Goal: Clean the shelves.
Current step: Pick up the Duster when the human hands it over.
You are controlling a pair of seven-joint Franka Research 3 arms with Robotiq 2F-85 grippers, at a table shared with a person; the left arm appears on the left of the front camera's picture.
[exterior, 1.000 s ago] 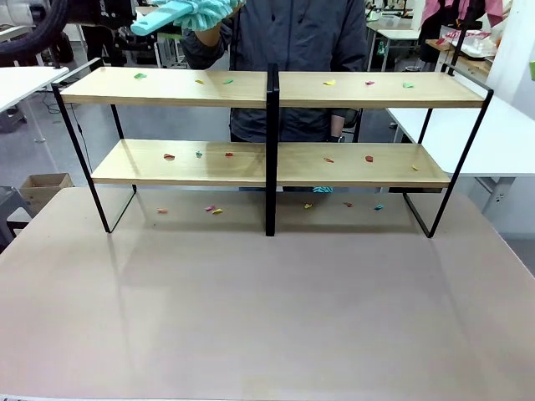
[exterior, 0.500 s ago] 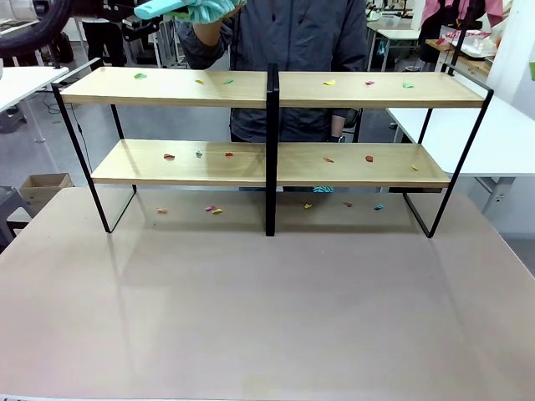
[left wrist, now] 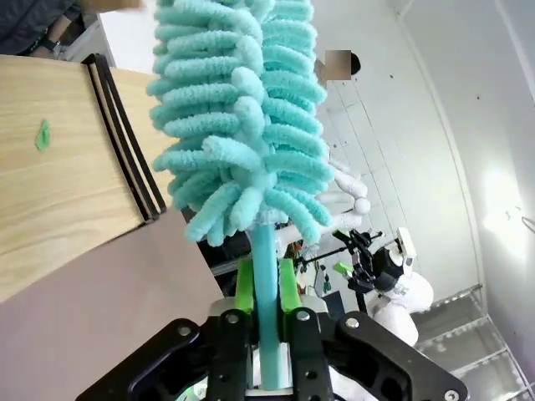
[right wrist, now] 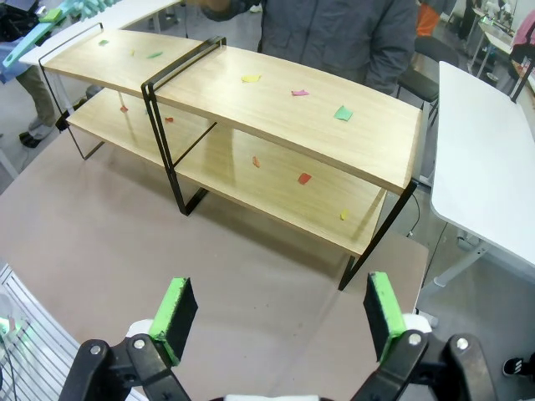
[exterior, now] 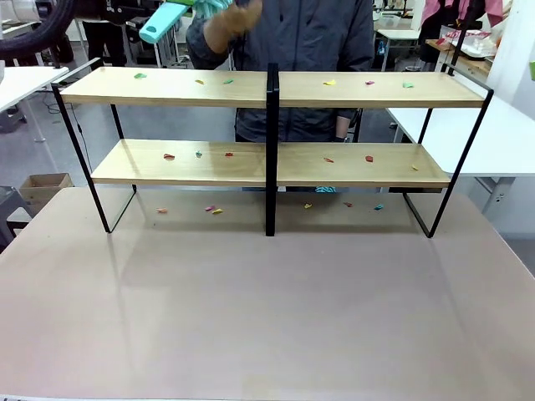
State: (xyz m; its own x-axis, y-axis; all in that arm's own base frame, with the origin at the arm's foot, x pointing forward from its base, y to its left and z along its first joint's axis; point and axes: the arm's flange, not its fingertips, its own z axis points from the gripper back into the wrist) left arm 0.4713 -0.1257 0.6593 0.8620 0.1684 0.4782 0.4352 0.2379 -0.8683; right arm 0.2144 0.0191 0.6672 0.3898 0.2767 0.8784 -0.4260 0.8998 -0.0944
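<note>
Clamping teal duster (left wrist: 238, 117) handle: left gripper (left wrist: 266, 286), wrist view; right gripper (right wrist: 280, 317) fingers spread wide, shelves (right wrist: 276, 109) at 12 o'clock.

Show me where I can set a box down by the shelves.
The table is bare from the feet of the shelves to its near edge. Crowded: the shelves themselves and the strip beneath them carry paper scraps.
</note>
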